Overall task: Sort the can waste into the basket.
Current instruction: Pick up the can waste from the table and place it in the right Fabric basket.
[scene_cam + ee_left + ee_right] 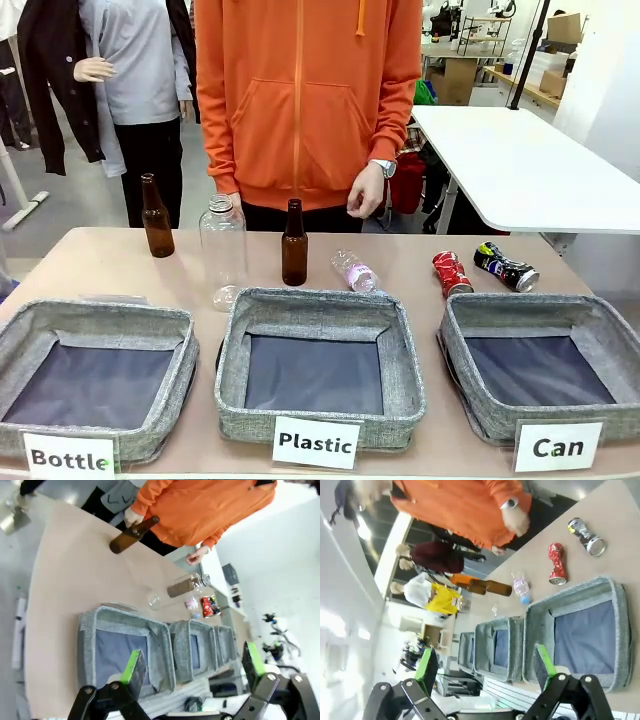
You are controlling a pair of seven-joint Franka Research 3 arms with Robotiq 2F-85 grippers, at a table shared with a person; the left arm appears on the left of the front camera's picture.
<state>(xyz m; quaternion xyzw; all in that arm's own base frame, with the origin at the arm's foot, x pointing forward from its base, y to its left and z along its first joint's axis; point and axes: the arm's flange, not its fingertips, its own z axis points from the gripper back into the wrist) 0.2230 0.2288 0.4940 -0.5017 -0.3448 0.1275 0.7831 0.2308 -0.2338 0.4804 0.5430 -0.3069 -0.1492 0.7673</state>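
Sorted: none. Red can (pixel 451 273) and black can (pixel 506 267) lay on the table (pixel 90 262); basket (pixel 520 304) was empty. Your left pincer (pixel 192 652) and right pincer (pixel 484 652) stood wide open and held nothing.

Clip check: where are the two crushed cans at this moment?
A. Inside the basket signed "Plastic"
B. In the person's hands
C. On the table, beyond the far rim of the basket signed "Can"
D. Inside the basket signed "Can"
C: the red can and the black can both lie on the tabletop, just past the far rim of the basket signed "Can".
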